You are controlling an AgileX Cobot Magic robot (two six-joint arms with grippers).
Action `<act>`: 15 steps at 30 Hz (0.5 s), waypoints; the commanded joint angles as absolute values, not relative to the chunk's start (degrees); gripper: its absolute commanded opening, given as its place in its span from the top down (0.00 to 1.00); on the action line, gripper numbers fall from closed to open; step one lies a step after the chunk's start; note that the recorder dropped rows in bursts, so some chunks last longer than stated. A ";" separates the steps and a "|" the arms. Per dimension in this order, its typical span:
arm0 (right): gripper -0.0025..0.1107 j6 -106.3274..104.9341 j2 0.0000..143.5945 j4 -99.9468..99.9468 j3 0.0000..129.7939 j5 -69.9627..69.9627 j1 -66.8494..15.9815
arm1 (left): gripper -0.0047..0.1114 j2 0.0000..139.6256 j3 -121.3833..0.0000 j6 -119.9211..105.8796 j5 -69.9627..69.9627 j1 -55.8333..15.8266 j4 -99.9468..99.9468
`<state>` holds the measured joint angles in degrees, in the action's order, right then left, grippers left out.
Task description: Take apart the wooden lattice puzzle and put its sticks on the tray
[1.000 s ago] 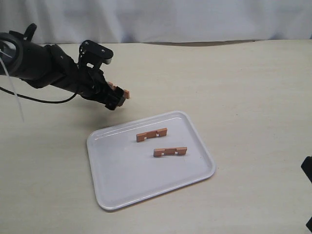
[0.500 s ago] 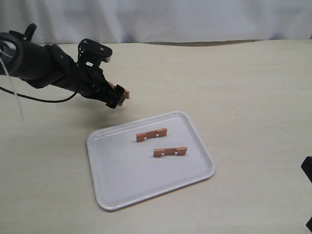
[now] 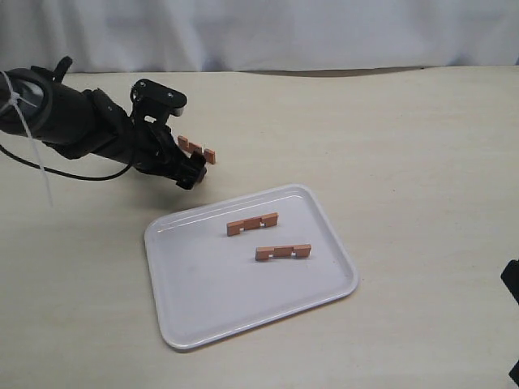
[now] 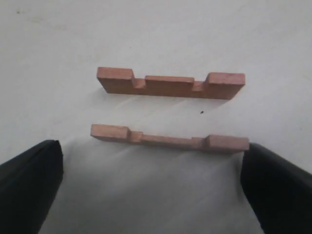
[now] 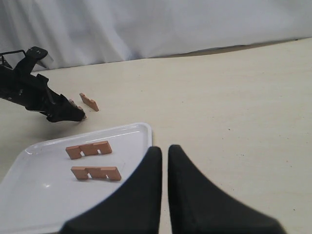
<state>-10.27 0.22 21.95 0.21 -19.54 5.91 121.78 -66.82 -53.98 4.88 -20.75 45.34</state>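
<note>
No interlocked lattice puzzle shows, only separate sticks. Two sticks (image 3: pixel 197 148) lie side by side on the table, beyond the tray's far left corner. In the left wrist view the far stick (image 4: pixel 170 84) and the near stick (image 4: pixel 169 140) lie parallel. My left gripper (image 4: pixel 151 185) is open just behind the near stick, whose end is close to one finger (image 4: pixel 278 190). Two more sticks (image 3: pixel 252 224) (image 3: pixel 283 252) lie on the white tray (image 3: pixel 195 324). My right gripper (image 5: pixel 165 156) is shut and empty, high over the table, well to the right of the tray.
The left arm (image 3: pixel 73 121) stretches low over the table from the left edge, with a cable trailing from it. A white curtain (image 3: pixel 259 32) closes off the back. A black part of the right arm (image 3: pixel 511 284) shows at the right edge.
The left gripper was already open just above the table; it has now lowered slightly, still open. The tray's sticks and the right arm have not moved.
</note>
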 commanded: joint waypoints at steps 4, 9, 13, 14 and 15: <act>0.94 -10.68 0.00 21.55 0.00 -19.61 5.91 | 0.17 121.75 -67.09 -53.65 0.91 -21.36 46.09; 0.94 -10.68 0.00 21.55 0.00 -19.61 5.91 | 0.17 121.75 -67.09 -53.65 -0.61 -22.65 46.09; 0.94 -10.68 0.00 21.55 0.00 -19.61 5.91 | 0.17 121.85 -67.09 -53.65 -1.25 -23.41 46.09; 0.94 -10.68 0.00 21.55 0.00 -19.61 5.91 | 0.17 121.85 -67.09 -53.16 -1.25 -23.41 46.18; 0.94 -10.68 0.00 21.55 0.00 -19.61 5.91 | 0.17 121.85 -67.09 -52.71 -1.37 -23.41 46.18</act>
